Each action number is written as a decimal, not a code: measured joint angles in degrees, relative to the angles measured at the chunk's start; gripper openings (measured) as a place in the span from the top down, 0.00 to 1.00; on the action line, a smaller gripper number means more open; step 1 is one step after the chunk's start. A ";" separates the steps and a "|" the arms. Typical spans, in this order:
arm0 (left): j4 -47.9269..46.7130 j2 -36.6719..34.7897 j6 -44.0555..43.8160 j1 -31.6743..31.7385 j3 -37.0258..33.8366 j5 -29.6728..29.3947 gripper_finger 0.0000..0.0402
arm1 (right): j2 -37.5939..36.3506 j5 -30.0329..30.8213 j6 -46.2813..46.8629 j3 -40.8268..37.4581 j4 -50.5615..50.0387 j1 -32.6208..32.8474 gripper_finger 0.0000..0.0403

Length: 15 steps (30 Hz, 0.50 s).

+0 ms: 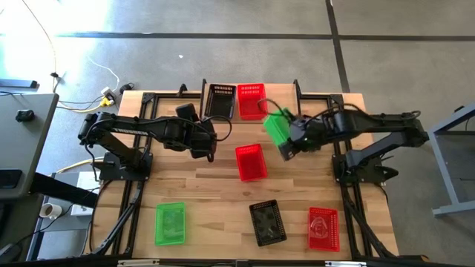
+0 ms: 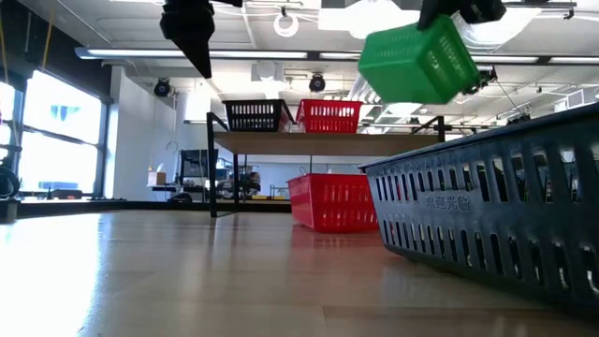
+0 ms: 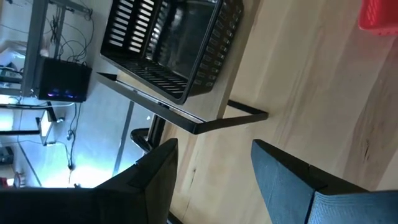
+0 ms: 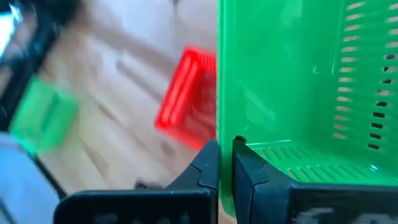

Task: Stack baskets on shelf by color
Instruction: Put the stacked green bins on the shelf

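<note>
Green basket [image 1: 277,126], pinched by its wall between the right gripper's [image 1: 286,150] closed fingers [image 4: 205,168], held tilted in the air beside the shelf [image 2: 318,142] bearing one black basket [image 1: 220,99] and one red basket [image 1: 251,100]; left gripper [image 1: 205,150] part open, empty.

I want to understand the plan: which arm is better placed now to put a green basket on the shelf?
The right arm, probably. Its gripper already holds a green basket in the air, tilted, beside the shelf. The left gripper is open and empty, near the black basket.
</note>
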 joint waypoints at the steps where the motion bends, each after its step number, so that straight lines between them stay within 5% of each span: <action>1: 0.01 0.00 0.44 0.00 0.00 0.00 0.51 | 0.00 1.62 0.49 1.16 -0.21 -0.38 1.00; 15: 2.71 0.00 0.82 0.00 0.00 0.00 0.51 | 0.41 17.77 -6.23 9.39 4.80 -17.67 1.00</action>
